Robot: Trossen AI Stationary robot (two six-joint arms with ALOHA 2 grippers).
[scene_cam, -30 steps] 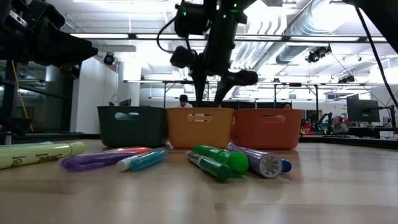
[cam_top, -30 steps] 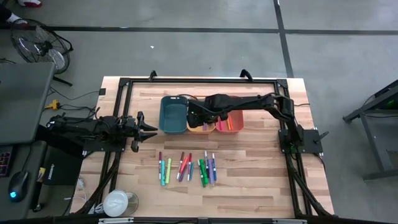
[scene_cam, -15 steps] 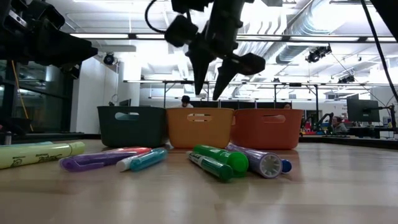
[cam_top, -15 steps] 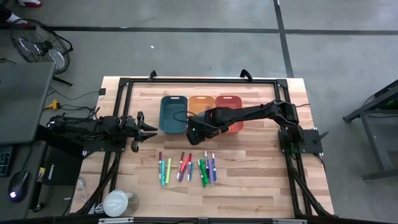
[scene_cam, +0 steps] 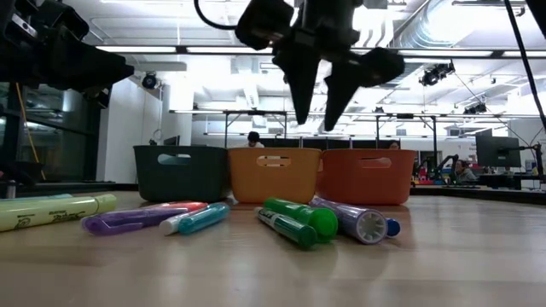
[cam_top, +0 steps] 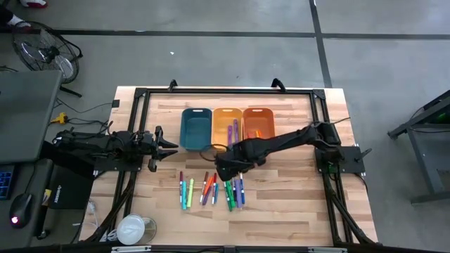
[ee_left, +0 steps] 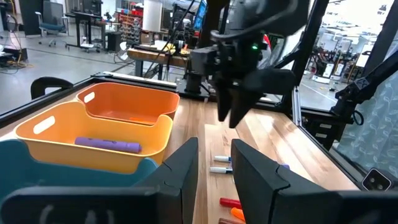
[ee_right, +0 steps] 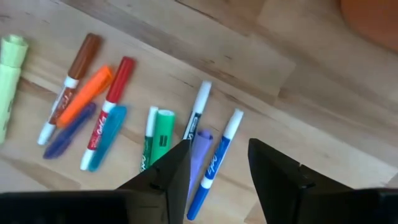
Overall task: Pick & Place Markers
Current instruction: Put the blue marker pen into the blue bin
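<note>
Wooden butcher-block table (cam_top: 295, 190): your thin mixed-colour markers (cam_top: 211, 190) are lying loose in a row at its near side. Right gripper (cam_top: 223, 171) is hanging just above them, fingers spread, carrying nothing. Behind it, teal rectangular plastic bin (cam_top: 196, 128), yellow-orange plastic bin (cam_top: 227, 127) and orange plastic bin (cam_top: 258, 124) are standing side by side. Left gripper (cam_top: 171, 145) is waiting at the left edge, part-open and empty.

A purple marker (ee_left: 107, 144) lies inside the yellow-orange bin (ee_left: 93, 146), beside the orange bin (ee_left: 134, 106).
</note>
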